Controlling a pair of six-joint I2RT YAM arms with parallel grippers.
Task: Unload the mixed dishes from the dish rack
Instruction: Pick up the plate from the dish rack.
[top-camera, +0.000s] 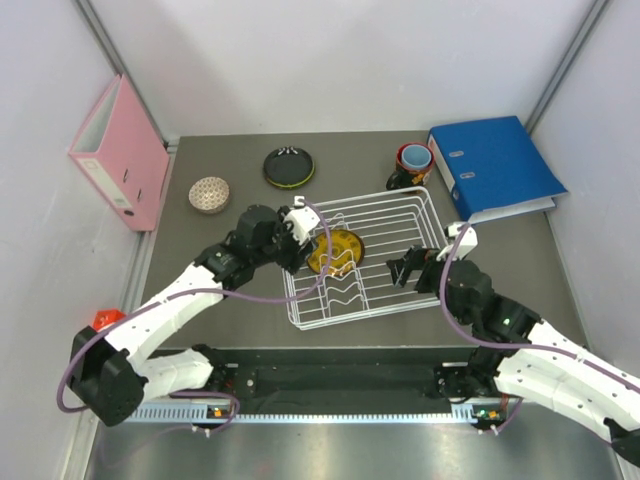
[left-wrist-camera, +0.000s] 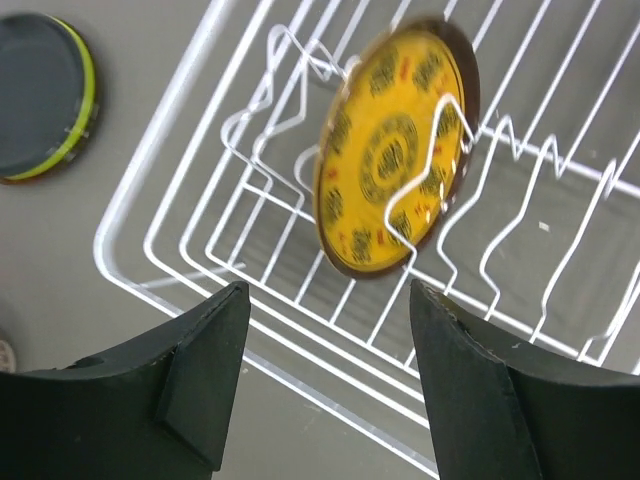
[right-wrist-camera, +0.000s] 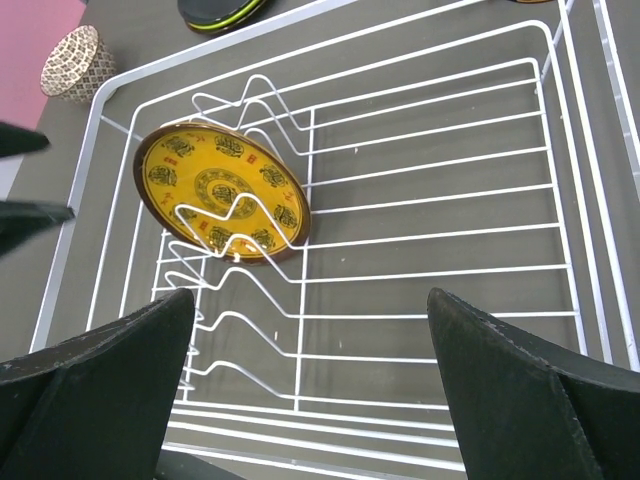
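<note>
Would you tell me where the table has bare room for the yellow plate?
Bare table lies between the green-rimmed bowl and the mug, and right of the dish rack, in front of the blue binder. The left side, by the beige bowl and left arm, is crowded.

Grey table (top-camera: 350, 165) carries wire rack (top-camera: 385, 250), beige bowl (top-camera: 209, 194), lime-rimmed bowl (top-camera: 289, 167), seemingly a mug (top-camera: 413, 160), pink binder (top-camera: 120, 155), blue binder (top-camera: 495, 165)

No readable text. Pink binder (top-camera: 122, 150) spine label too small; yellow ornate plate (left-wrist-camera: 385, 160) motifs illegible.
</note>
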